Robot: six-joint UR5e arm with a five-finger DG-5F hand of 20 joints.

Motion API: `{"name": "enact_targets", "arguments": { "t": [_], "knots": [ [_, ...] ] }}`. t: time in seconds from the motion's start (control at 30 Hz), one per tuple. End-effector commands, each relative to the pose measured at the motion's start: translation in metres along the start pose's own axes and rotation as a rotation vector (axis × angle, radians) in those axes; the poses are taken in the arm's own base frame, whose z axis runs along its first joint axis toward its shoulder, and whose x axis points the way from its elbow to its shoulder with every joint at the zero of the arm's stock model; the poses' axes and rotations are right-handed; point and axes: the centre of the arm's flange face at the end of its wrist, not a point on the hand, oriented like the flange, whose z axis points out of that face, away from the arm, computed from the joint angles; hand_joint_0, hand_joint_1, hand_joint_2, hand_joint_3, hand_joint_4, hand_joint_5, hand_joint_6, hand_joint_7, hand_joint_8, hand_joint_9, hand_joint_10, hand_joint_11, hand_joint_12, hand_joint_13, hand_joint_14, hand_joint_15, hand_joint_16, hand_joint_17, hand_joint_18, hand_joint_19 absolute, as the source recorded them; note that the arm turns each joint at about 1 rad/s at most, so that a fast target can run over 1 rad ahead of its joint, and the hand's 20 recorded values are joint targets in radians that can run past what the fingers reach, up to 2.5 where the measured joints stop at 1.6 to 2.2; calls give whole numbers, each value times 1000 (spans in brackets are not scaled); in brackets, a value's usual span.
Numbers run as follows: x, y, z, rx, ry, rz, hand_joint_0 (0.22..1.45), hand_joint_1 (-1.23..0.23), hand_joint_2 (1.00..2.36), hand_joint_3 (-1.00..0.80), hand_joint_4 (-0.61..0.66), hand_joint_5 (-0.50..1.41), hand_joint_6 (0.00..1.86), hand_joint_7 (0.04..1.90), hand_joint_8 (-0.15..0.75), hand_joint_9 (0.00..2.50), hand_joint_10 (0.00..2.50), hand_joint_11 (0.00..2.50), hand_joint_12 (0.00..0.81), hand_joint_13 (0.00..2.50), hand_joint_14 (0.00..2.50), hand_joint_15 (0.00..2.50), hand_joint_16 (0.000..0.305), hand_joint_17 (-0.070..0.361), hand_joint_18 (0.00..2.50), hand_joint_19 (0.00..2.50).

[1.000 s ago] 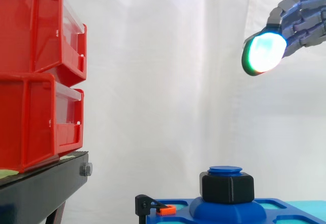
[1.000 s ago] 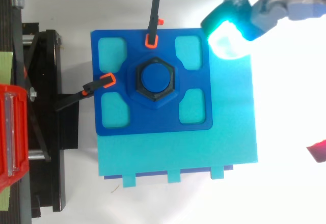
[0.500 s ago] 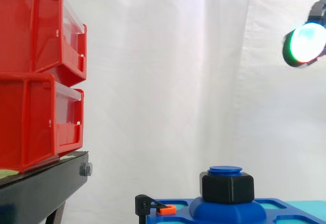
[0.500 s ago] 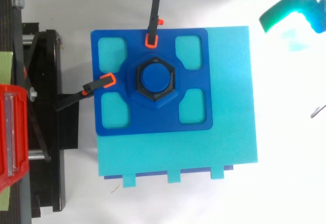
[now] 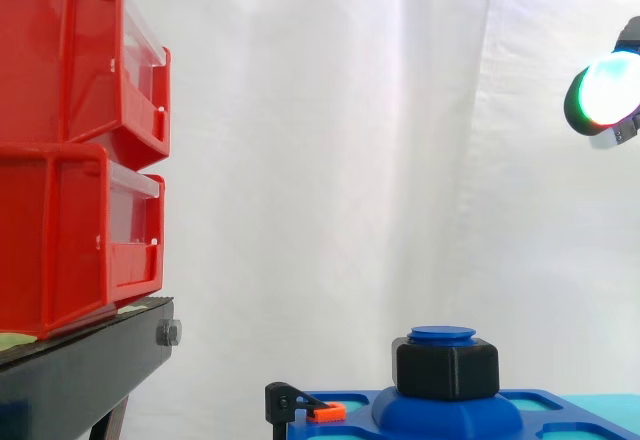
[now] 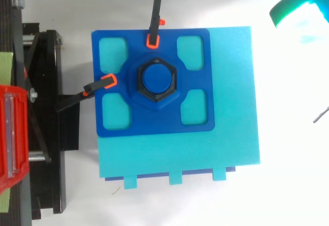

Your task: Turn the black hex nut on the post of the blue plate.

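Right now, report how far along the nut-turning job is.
Done: the blue plate is held by clamps, and the black nut sits on its post; whether it has been turned cannot be told. Under way: nothing at the nut; the hand hangs high, off to one side, clear of it. Left: bring the hand down onto the nut and turn it.

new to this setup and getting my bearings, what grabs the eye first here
The black hex nut on the post of the blue plate stands out, low in the side view. Two stacked red bins sit at the left on a black stand, and the glowing robot hand hangs at the upper right, clear of the nut.
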Motion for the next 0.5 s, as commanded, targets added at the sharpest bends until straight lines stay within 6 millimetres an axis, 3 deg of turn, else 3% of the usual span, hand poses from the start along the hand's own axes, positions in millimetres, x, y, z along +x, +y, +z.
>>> {"name": "enact_targets", "arguments": {
  "t": [0.0, 0.47],
  "knots": [
    [0, 0, 0, -1, -1, -6, 427, -445, 1000, -500, -59, -264, 501, 607, 127, 0, 0, 0, 344, 0, 0, 17, 63, 142, 0, 28],
    [0, 0, 0, 1, 0, -6, 434, -429, 1000, -500, -59, -255, 501, 596, 119, 0, 0, 0, 330, 0, 1, 0, 61, 138, 0, 29]
  ]
}}
